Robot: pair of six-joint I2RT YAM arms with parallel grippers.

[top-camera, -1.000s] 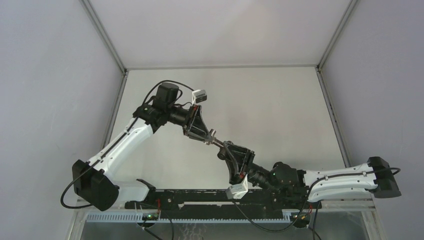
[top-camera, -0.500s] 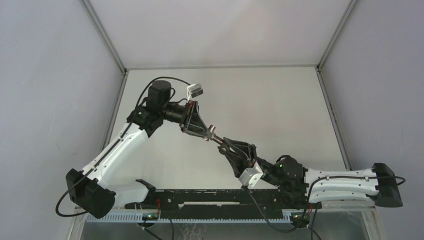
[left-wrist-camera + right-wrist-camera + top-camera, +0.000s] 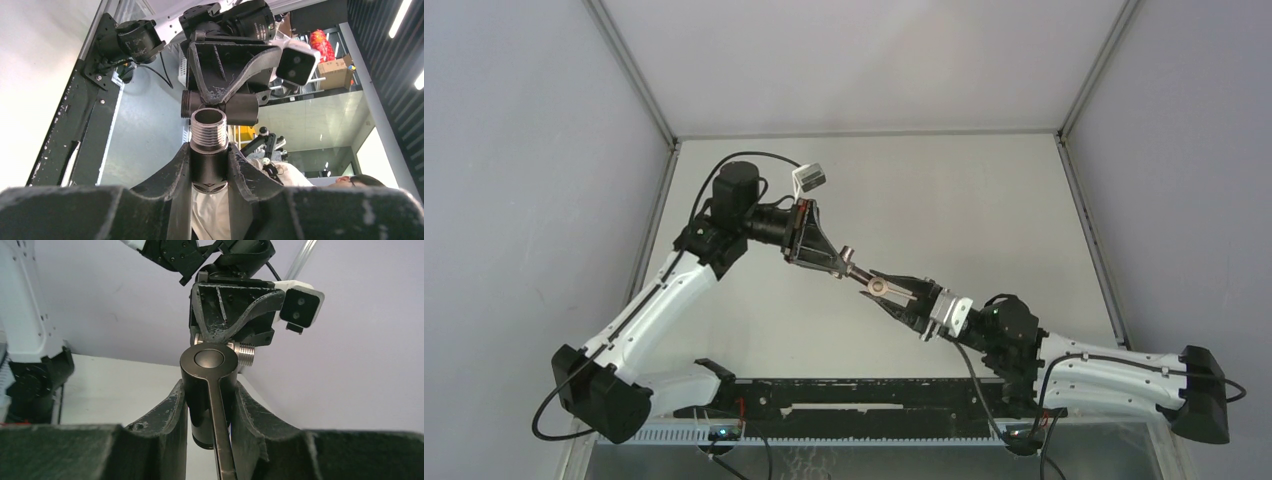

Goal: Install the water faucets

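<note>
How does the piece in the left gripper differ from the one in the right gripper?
The threaded fitting in the left gripper ends in a bright silver, hollow threaded neck; the tap body in the right gripper is dark all over with a closed round cap. The tap body carries a thin lever; the threaded fitting has none. Both are clamped in a gripper, off the table, close together.

1. Centre frame: the right claw [image 3: 209,386] clamps a dark tap piece [image 3: 208,365], its round cap facing the lens and its thin lever [image 3: 220,432] running down between the fingers.
2. Upper centre: the left claw [image 3: 224,335] grips a silvery threaded fitting [image 3: 244,354], just behind the tap piece.
3. Lower left: pale tabletop [image 3: 117,390].
</note>
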